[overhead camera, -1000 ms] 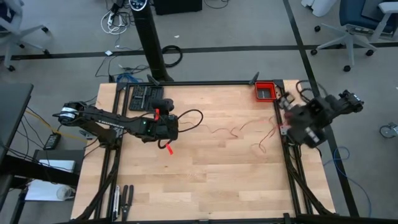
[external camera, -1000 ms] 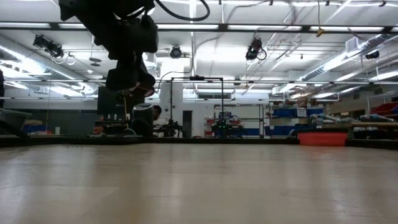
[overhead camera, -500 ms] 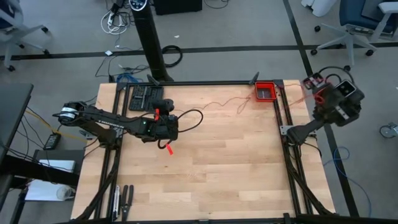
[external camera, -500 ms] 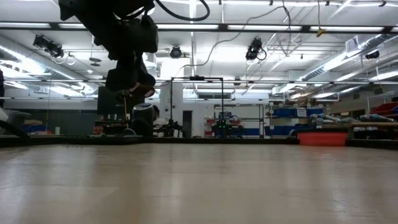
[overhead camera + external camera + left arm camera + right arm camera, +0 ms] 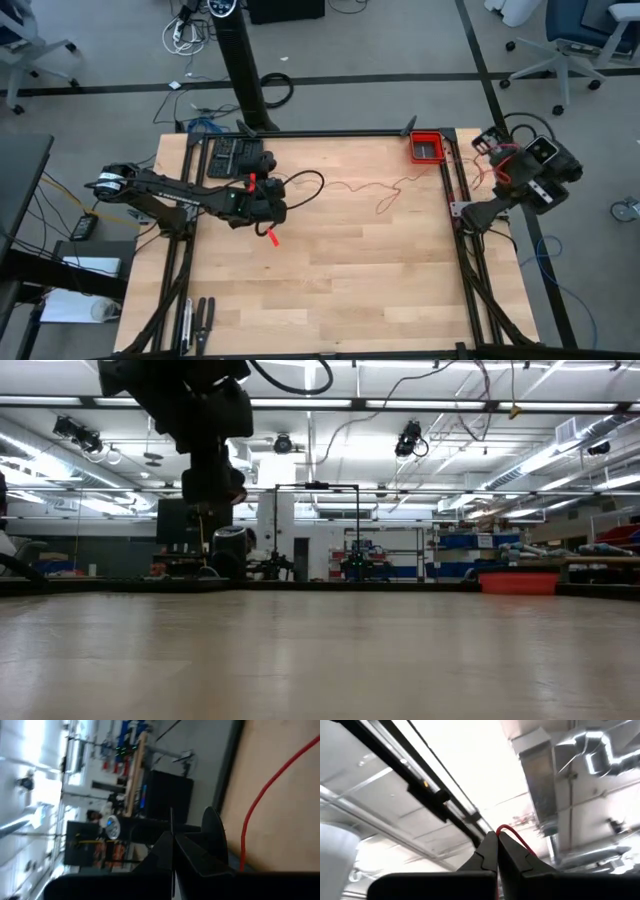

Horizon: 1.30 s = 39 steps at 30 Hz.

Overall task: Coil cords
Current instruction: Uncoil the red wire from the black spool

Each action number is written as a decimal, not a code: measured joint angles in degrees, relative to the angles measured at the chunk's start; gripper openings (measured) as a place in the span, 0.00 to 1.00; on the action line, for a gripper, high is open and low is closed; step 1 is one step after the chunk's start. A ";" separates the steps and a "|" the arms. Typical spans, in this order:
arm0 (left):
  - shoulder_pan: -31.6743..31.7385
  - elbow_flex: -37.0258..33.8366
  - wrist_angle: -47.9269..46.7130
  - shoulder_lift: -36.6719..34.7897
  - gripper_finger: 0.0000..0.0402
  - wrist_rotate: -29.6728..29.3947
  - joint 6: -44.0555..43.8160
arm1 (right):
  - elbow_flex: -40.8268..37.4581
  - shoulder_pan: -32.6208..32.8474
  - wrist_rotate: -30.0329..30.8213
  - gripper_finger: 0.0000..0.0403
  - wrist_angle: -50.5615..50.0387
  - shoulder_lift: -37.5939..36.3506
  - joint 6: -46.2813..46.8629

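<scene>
Premises: an open-plan robotics lab or industrial workshop. Evidence: a wooden worktable (image 5: 330, 270) in a black metal frame on a grey concrete floor, wheeled office chairs (image 5: 565, 45) beyond the right gripper (image 5: 487, 142), loose floor cabling behind the left gripper (image 5: 268, 205), exposed ceiling ducting (image 5: 600, 750) and strip lighting (image 5: 420, 402) overhead (stocked shelving along the far wall).

thin bright red string-like cord (image 5: 372, 188): bright red | rectangular plastic bin (image 5: 427, 147): red, grey inside | wooden table top (image 5: 340, 270): pale tan plank grain | two arms: black | small tag (image 5: 271, 238) under left arm: red
</scene>
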 joint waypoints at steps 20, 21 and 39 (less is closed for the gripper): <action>6.05 0.00 -0.16 0.02 0.02 -0.43 -4.17 | 0.00 0.02 -12.32 0.00 12.78 6.05 6.35; 6.53 0.00 -0.15 0.02 0.02 -0.43 -4.17 | 0.00 0.02 -12.90 0.00 12.90 6.18 6.51; 12.75 0.00 -5.15 0.02 0.02 5.16 -6.87 | 0.00 6.79 -14.55 0.00 14.76 7.97 1.77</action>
